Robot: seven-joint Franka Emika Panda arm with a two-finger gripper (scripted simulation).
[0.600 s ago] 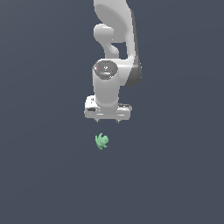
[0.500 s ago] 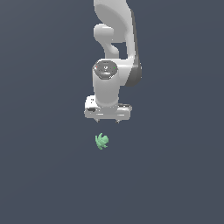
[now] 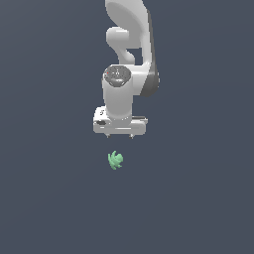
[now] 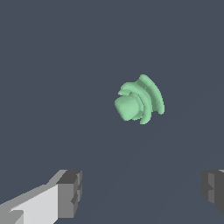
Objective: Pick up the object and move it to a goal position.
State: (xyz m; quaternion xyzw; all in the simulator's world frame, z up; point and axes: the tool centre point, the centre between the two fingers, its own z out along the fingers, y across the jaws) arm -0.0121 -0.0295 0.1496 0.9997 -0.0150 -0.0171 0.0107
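A plain dark slate-grey surface fills the whole scene. The white hand (image 3: pixel 119 136) hangs above it with its fingers (image 4: pixel 65 194) spread wide and nothing between them. The mint-green object (image 3: pixel 115 159) lies on the surface just below the hand, apart from both fingers.

A flat, plain dark slate-blue surface (image 3: pixel 49 198) fills the exterior view from its left edge to its right and from near to far, uniform in colour with no markings, seams or edges that can be made out. The wrist view shows the same matte dark blue-grey ground (image 4: pixel 52 65), evenly lit, with only a faint diagonal change of shade crossing it. Nothing else stands or lies on it.
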